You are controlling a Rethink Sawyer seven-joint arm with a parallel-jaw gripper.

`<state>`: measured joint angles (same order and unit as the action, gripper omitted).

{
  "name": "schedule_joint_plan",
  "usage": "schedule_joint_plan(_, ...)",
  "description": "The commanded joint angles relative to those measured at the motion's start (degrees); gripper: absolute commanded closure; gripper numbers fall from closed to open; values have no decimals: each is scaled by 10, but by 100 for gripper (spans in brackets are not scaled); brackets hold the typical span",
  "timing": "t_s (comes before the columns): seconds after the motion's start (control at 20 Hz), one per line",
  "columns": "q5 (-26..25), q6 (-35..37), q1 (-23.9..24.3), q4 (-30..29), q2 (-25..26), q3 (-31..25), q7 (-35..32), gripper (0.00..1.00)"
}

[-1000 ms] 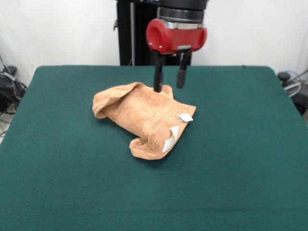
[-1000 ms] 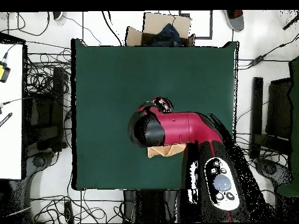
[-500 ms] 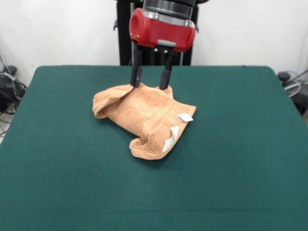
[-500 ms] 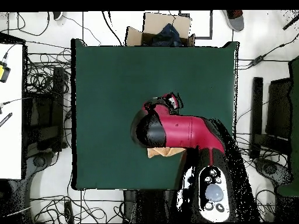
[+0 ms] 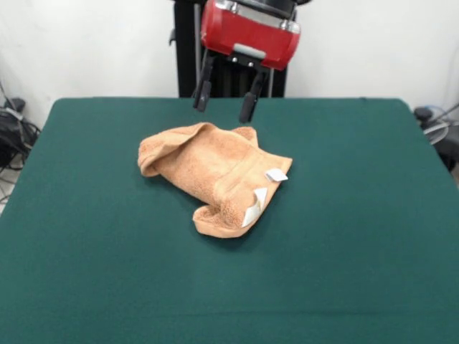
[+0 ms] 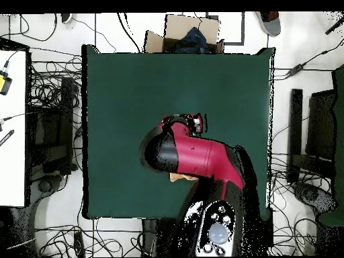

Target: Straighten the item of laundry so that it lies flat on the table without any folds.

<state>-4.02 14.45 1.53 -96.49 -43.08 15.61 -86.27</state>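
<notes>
I see the crumpled light orange-tan terry-cloth towel (image 5: 215,174) mid-bench (image 5: 358,236) on dark green felt; my red gripper (image 5: 224,106) hangs above its far edge, black fingers (image 5: 201,94) spread, empty.

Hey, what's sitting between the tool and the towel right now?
Nothing. In the front view the open tool hangs above the towel, apart from it, with only bare table behind the gap.

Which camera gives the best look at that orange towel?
The front view. There the whole towel lies crumpled on the green table, folds and white tags plain. In the overhead view the red arm covers nearly all of it; only a small tan corner shows.
</notes>
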Motion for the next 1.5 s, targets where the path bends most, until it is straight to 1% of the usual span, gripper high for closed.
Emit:
schedule_joint_plan(0.05,85,7,-73,-58,66,136,-283,0)
schedule_joint_plan(0.25,93,-16,-83,-73,72,160,-301,0)
schedule_joint_plan(0.3,97,-25,-78,-78,76,161,-309,0)
schedule_joint_plan(0.55,89,-88,-38,-110,81,133,-326,0)
schedule_joint_plan(0.7,75,-119,-5,-122,77,115,-318,0)
schedule_joint_plan(0.85,76,-140,14,-130,79,107,-316,0)
schedule_joint_plan(0.9,75,-152,29,-137,80,97,-315,0)
schedule_joint_plan(1.1,77,-191,64,-156,96,60,-319,0)
schedule_joint_plan(1.25,82,-211,78,-167,106,40,-324,0)
schedule_joint_plan(1.5,93,-236,84,-194,109,13,-340,0)
